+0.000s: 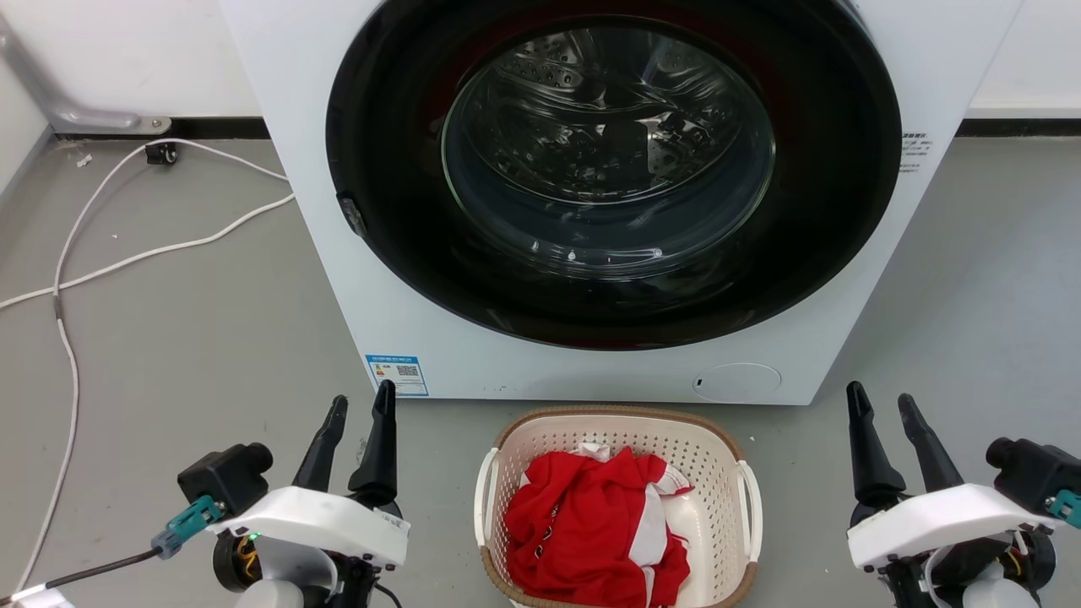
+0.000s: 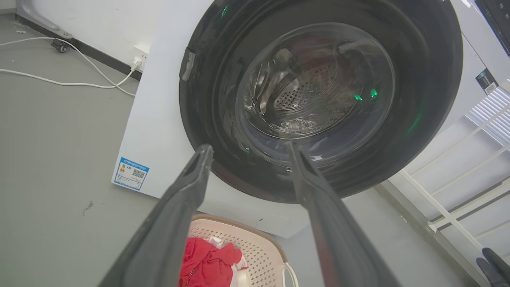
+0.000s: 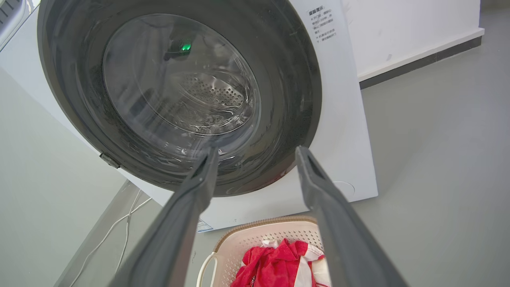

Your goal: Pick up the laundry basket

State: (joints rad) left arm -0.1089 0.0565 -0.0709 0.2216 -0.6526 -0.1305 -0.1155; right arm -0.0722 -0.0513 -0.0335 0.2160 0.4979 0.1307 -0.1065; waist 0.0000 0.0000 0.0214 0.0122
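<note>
Head view: cream perforated plastic laundry basket (image 1: 709, 473) sits before the white washing machine (image 1: 296, 169), between my left gripper (image 1: 363, 395) and right gripper (image 1: 880, 394), both parted, empty; approach apparently pending, next: reach its white handles (image 1: 750, 507)

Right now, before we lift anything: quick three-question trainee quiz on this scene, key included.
1. True or false: the laundry basket stands on the floor in front of the washing machine.
2. What lies in the basket? A) red and white clothes B) blue towels C) nothing
3. Fill in: the left gripper and right gripper both have their fingers ___, holding nothing.
Key: 1 true; 2 A; 3 open.
</note>
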